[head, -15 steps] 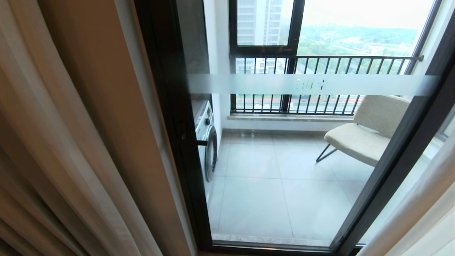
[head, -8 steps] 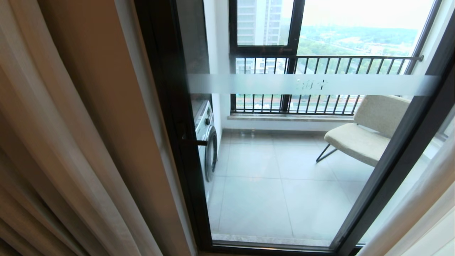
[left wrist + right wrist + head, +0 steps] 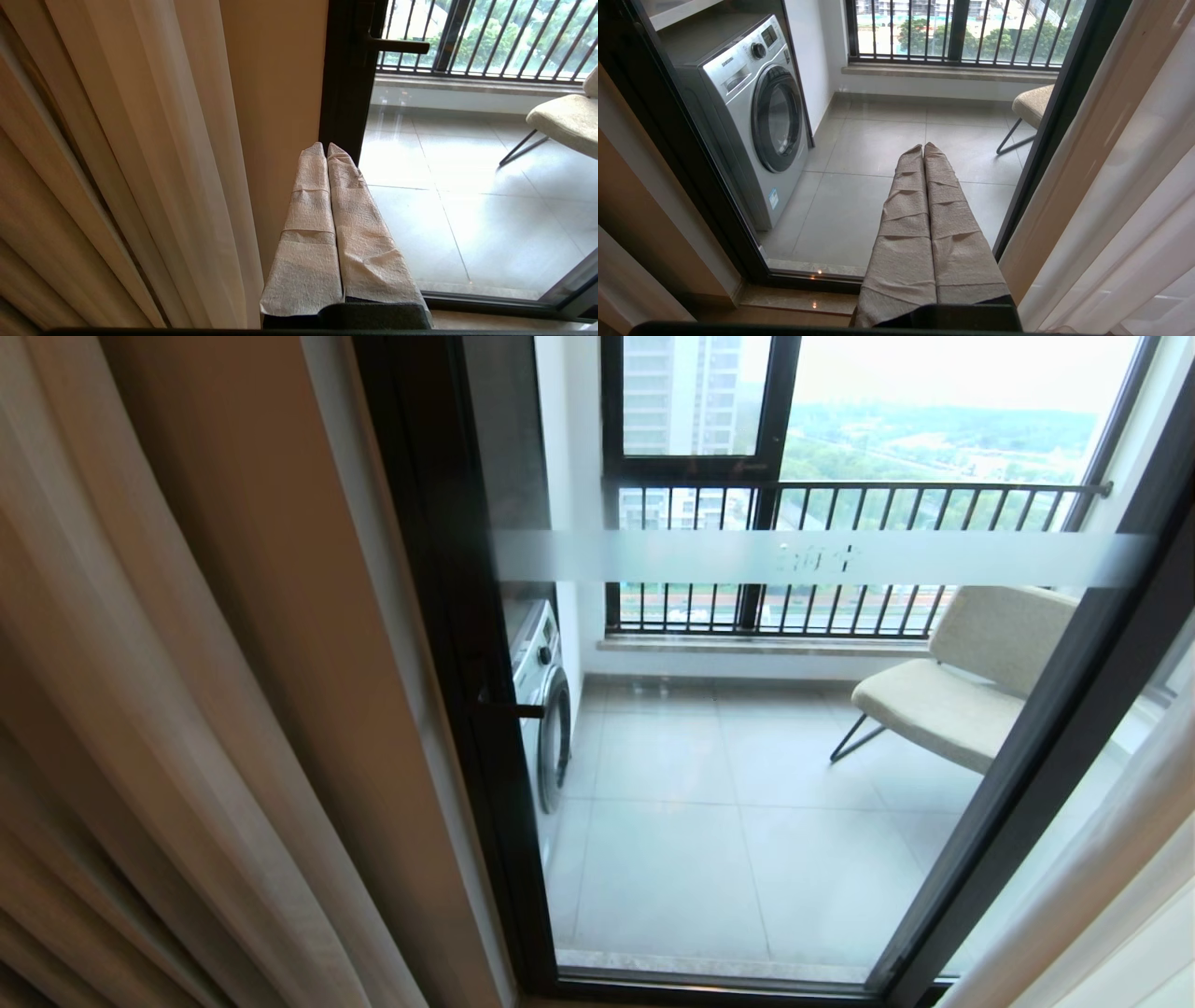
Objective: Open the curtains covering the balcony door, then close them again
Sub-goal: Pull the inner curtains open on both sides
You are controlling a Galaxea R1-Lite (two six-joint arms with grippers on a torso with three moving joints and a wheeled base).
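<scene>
The left gripper (image 3: 325,145) and right gripper (image 3: 923,145) are staying pressed together, holding nothing. The curtains (image 3: 159,728) are hanging pulled aside, baring the balcony door (image 3: 747,756). Behind the glass, a washing machine (image 3: 756,107) and chair (image 3: 962,681) are standing.

Curtains (image 3: 187,728): matt woven cloth, sheers translucent. Door (image 3: 747,756): glossy glass, frosted band, black frame. Left gripper (image 3: 326,148) fingers (image 3: 308,233): crinkled tape wrap. Washer (image 3: 752,112) beyond right gripper (image 3: 923,149): satin metallic.
</scene>
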